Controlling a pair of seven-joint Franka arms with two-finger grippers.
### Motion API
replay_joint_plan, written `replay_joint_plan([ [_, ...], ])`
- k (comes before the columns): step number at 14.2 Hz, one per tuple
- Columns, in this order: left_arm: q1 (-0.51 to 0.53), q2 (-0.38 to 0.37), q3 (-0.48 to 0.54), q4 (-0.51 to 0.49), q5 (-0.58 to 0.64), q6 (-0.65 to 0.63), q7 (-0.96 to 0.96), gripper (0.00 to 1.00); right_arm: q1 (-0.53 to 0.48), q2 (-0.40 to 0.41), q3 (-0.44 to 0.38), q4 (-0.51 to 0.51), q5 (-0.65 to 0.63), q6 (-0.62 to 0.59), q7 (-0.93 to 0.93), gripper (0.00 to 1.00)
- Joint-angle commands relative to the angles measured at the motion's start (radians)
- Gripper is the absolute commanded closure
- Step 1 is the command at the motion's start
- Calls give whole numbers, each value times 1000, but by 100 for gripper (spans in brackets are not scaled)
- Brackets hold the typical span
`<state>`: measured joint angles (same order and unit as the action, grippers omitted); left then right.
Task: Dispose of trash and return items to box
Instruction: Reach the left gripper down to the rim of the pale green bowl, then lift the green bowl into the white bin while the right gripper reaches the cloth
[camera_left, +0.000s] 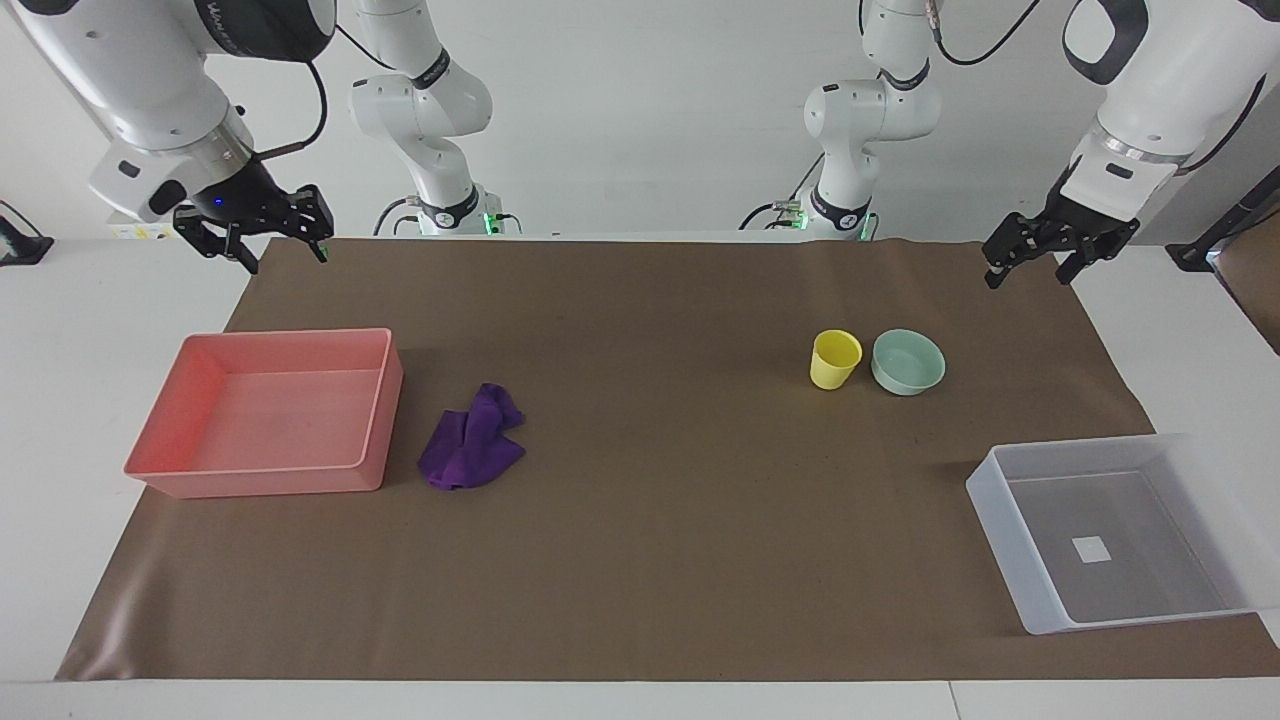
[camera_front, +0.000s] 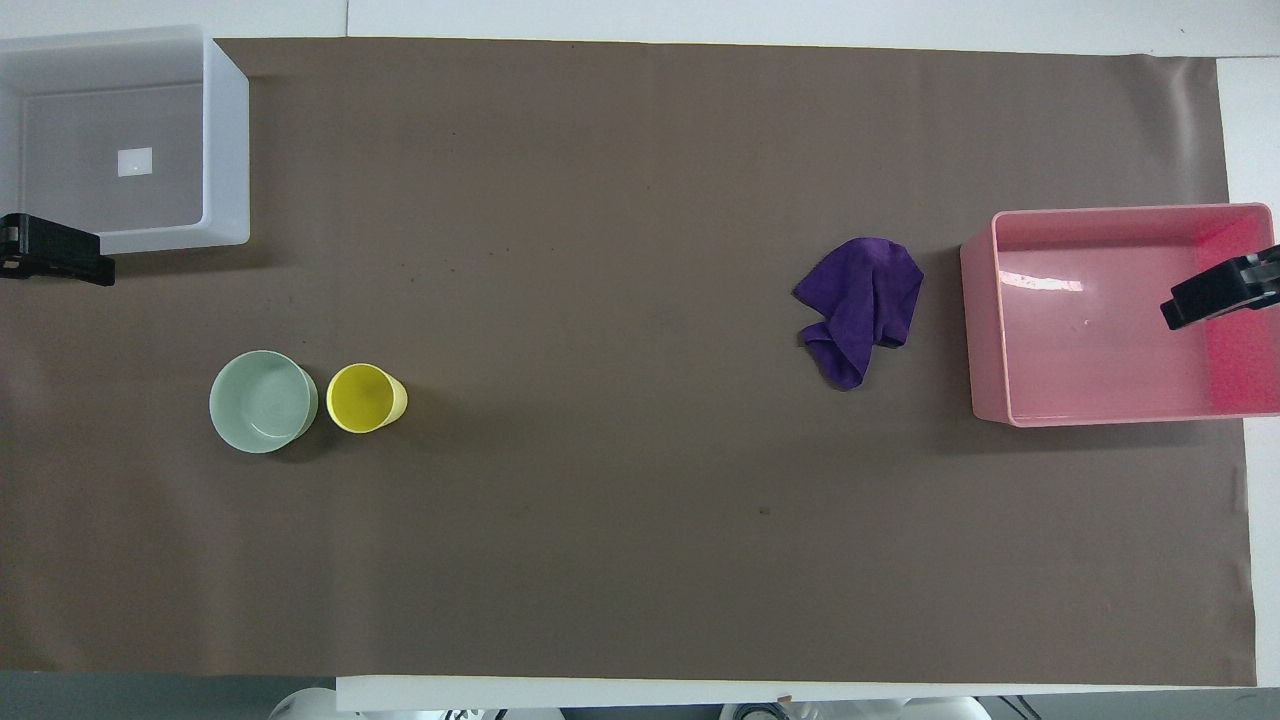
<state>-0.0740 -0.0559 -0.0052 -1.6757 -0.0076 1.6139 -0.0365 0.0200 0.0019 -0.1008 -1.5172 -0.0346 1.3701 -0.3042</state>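
Both arms are showing glossy white rounded shells with dark grey joint bands, black cables looping off them, green lights glowing at the bases, and black end effectors: left end effector (camera_left: 1036, 262), right end effector (camera_left: 262, 240).

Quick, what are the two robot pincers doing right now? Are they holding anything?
Left pincer: open, holding nothing, up in the air by the left arm's end of the brown mat.
Right pincer: open, holding nothing, raised above the pink tray.

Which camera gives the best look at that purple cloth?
The overhead view: it shows the purple cloth whole from straight above, folds and outline clear, beside the pink tray. The facing view shows the same cloth at a slant, so it looks flatter.
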Motion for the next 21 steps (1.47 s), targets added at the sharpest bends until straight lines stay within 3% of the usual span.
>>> replay_joint_plan([
  [1,-3,16,14,27,-3,-15,30,0,-2,0,6,8,-46,-20,-27,19],
  [3,-4,5,16,-8,-3,4,32,0,-3,-3,7,9,-50,-48,-27,19],
  [6,-1,-152,17,-368,-3,267,30,0,-3,-10,7,20,-38,-43,-26,19],
  [7,-1,-172,18,-475,-3,358,27,0,-3,-11,7,18,-28,-43,-21,19],
  [8,-1,-170,18,-558,-3,433,27,0,0,-11,9,18,-27,-39,-21,19],
  [12,13,-76,19,-732,-3,659,32,0,17,-22,19,-43,-5,65,25,19],
  [15,54,-4,19,-771,-3,791,43,0,20,-14,30,-87,70,138,77,19],
  [16,56,11,19,-771,-3,800,33,12,37,-7,35,-103,74,171,80,19],
  [17,56,14,19,-772,-3,805,36,81,61,1,35,-129,74,216,92,19],
  [18,59,15,19,-773,-3,807,38,98,75,4,35,-161,74,260,131,19],
  [21,65,15,19,-773,-3,805,36,100,118,27,35,-230,74,369,154,19],
])
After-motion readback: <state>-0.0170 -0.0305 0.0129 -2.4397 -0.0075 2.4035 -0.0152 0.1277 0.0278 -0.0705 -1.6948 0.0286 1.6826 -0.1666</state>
